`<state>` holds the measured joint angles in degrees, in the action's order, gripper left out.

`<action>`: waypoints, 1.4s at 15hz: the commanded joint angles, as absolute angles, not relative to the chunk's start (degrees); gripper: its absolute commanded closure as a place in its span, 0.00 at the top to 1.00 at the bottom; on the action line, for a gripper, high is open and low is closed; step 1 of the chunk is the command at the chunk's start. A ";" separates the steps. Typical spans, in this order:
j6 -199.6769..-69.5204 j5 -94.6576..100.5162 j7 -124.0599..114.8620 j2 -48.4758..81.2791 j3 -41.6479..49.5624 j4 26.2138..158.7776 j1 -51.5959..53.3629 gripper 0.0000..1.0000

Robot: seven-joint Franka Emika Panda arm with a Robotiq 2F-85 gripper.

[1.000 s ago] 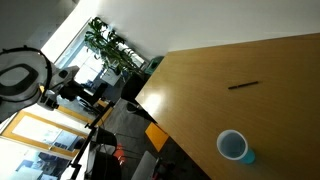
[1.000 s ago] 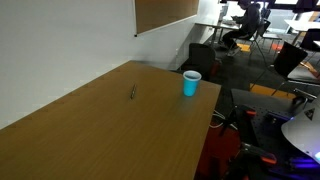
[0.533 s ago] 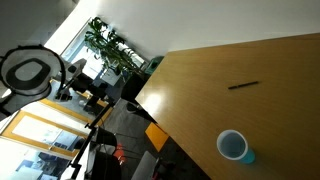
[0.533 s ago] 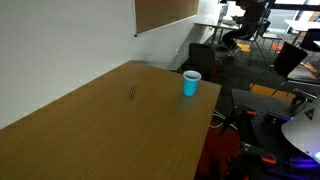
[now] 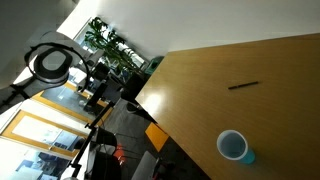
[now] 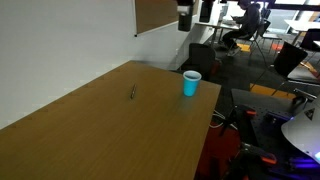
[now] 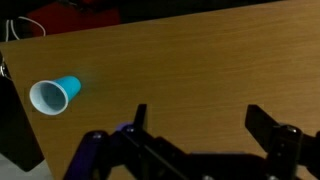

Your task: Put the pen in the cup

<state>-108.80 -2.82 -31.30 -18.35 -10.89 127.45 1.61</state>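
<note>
Looking at an exterior view, you see the thin black stick-like pen (image 5: 243,85) lying flat on the light-brown wooden counter (image 5: 190,105). It is well apart from the small round light-blue cup with a whitish inside (image 5: 234,147), which stands upright near the counter's edge. Off the counter, your own arm, with a black cable looped round it, is to the left of a leafy green plant (image 5: 105,40).

In an exterior view with a white wall alongside, the pen (image 6: 132,92) lies on the counter (image 6: 100,130) on the wall side. The cup (image 6: 191,83) stands upright by the counter's far edge, apart from the pen. A dark robot part (image 6: 185,14) shows at the top edge, high above the counter; you cannot tell its shape there.

In the wrist view, your hand (image 7: 203,120) comes in from the bottom, above the bare counter (image 7: 200,50). Its two dark fingers (image 7: 140,118) are spread wide and hold nothing. The cup (image 7: 55,95) sits off to the left, near the counter's edge, well clear of the hand.
</note>
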 commanded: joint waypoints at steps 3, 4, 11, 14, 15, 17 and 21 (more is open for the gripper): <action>-115.08 -5.63 -42.12 -11.23 -8.14 124.16 -0.52 1.00; -116.53 -5.33 -44.34 -10.38 -7.65 124.07 -0.80 1.00; -123.29 -2.33 -63.27 -4.86 -4.71 122.74 -2.19 1.00; -126.56 -2.33 -68.68 -2.89 -2.88 122.79 -2.33 1.00; -124.84 -2.53 -65.67 -4.48 -2.95 123.92 -1.41 1.00; -125.10 -2.54 -65.65 -3.80 -2.54 123.88 -1.40 1.00; -124.14 -1.16 -68.18 -3.23 -2.94 123.19 -1.06 1.00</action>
